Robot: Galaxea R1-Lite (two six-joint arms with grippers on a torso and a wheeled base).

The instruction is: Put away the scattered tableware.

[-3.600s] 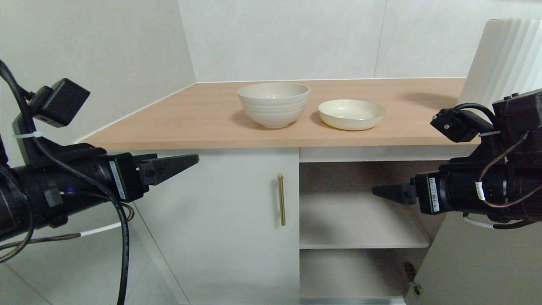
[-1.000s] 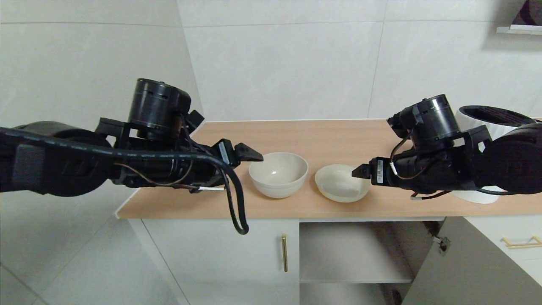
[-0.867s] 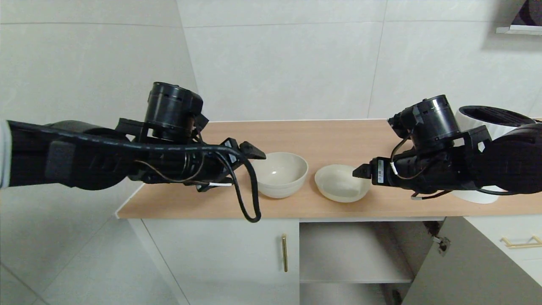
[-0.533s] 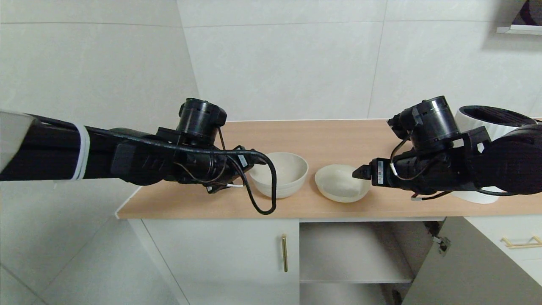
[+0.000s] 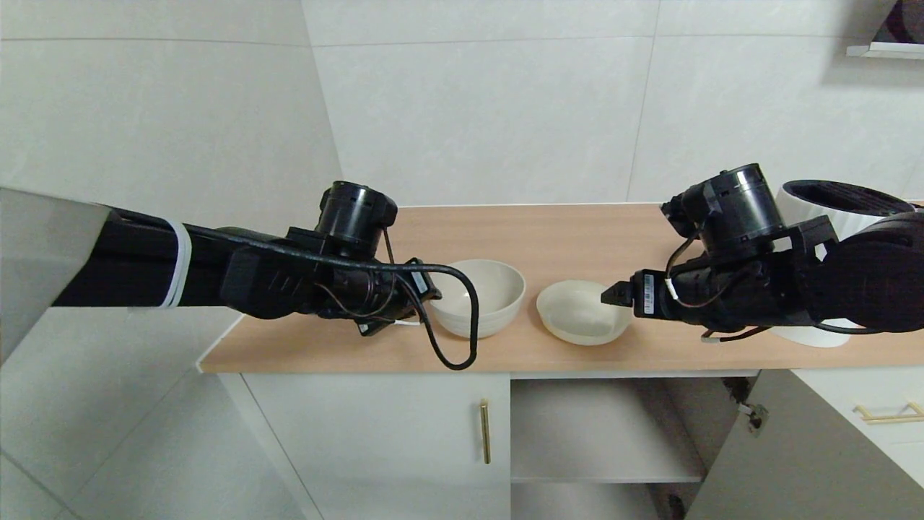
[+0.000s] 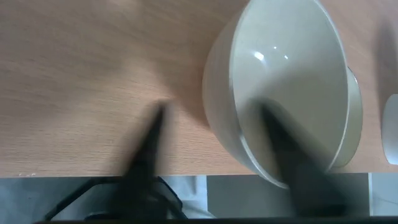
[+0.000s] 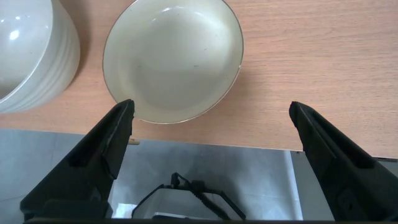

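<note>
Wood counter point(image 5: 563, 231) against a tiled wall, with two pieces of cream tableware sitting side by side near its front edge and not touching: a deep bowl point(image 5: 480, 296) on the left and a shallow dish point(image 5: 577, 314) on the right. Left gripper point(image 5: 432, 285) is right at the bowl's left rim. From the left wrist view the gripper point(image 6: 211, 109) has its jaws spread, one finger down outside the bowl point(image 6: 292, 68) wall and the other inside it, so it's straddling the rim. It's pretty blurry there, so I honestly can't say if either finger is touching the wall. Right gripper point(image 5: 608, 292) hangs by the dish's right edge, and in the right wrist view the gripper point(image 7: 208, 109) has its jaws spread wide, with the dish point(image 7: 174, 59) lying just ahead between the two fingers, apparently untouched. Farther right on the counter, partly behind the right arm, is a white ribbed tub point(image 5: 841, 191). Below the counter, the cabinet has a closed door with a brass handle point(image 5: 485, 431) on the left and an open compartment with a shelf point(image 5: 599, 477) on the right.
</note>
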